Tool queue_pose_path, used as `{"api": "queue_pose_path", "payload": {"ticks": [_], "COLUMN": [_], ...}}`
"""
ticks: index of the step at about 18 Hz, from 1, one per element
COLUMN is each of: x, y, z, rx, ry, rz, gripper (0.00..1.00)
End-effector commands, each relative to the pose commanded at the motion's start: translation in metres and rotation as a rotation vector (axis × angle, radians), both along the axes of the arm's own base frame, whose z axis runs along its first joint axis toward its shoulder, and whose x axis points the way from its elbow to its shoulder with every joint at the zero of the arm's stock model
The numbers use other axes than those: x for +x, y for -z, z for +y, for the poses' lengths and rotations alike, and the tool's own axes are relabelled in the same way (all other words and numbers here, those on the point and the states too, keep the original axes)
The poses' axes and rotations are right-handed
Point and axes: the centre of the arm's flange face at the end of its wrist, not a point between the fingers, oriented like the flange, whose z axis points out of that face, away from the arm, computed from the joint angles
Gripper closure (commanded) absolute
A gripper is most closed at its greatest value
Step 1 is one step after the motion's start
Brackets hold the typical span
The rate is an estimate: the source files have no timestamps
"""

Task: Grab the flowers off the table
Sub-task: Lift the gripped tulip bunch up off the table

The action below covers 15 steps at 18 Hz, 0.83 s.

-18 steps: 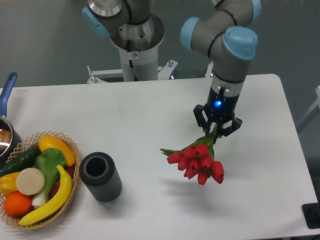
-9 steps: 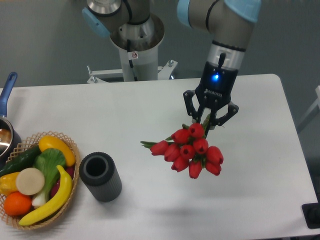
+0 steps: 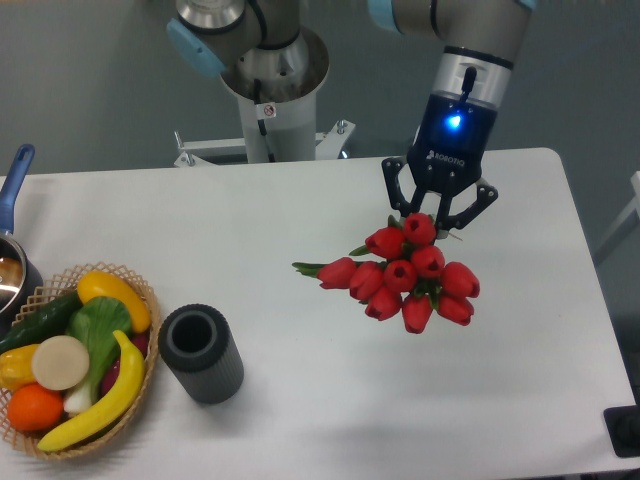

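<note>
Flowers in the gripper, hanging above the tabletop.

Your gripper is clamped on the stems of the flowers, and the red buds hang below it, seemingly clear of the tabletop, so the pick looks essentially done; what remains, if anything, is to hold steady. You have open white surface on every side beneath the bunch. The right tabletop edge is near, the far edge just behind the gripper. The black cylinder and the basket of fruit and vegetables sit well apart to the left.
</note>
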Motion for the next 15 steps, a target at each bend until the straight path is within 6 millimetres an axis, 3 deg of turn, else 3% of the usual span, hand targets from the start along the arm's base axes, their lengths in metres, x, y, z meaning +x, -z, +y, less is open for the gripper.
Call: {"api": "queue_pose_path", "payload": {"ticks": [15], "x": [-0.0008], "y": [-0.0014], "z": [-0.0017], "rx": [0.009], "ry": [-0.003], "rz": [-0.003], "gripper": [0.69]}}
